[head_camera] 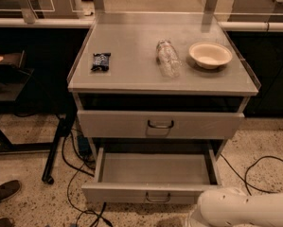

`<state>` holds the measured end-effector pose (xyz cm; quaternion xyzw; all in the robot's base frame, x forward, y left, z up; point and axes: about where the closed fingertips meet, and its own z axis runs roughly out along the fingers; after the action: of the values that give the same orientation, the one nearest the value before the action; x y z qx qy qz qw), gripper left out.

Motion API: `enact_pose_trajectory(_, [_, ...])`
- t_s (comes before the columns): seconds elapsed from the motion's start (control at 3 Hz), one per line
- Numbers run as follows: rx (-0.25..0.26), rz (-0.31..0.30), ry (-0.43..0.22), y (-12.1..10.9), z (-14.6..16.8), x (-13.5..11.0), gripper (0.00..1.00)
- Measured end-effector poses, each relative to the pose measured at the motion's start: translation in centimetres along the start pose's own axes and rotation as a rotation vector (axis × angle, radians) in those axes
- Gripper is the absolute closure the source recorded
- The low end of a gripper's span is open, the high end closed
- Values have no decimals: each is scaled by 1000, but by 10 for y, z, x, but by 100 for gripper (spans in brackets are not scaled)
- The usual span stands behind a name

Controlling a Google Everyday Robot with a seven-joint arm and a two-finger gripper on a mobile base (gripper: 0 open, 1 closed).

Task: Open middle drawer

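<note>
The middle drawer (155, 174) of the grey metal cabinet stands pulled out toward me, and its grey inside shows nothing in it. Its flat front panel carries a small dark loop handle (157, 197) at the centre. The drawer above it (160, 124) is pushed in and has its own loop handle. A white section of my arm (247, 209) fills the bottom right corner, just right of the open drawer's front. The gripper itself is out of the frame.
On the cabinet top (131, 74) lie a dark snack packet (101, 61), a clear plastic bottle on its side (167, 57) and a white bowl (210, 54). Black cables (254, 171) run over the floor on both sides. A dark stand leg (56, 145) and a shoe (4, 192) are at the left.
</note>
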<state>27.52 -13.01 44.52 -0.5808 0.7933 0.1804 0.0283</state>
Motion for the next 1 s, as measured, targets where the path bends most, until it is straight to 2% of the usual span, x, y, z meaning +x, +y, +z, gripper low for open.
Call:
enact_pose_trajectory(0.67, [-2, -141, -95, -22, 0, -74, 0])
enact_pose_trajectory(1.0, [-4, -189, -109, -33, 6, -102, 0])
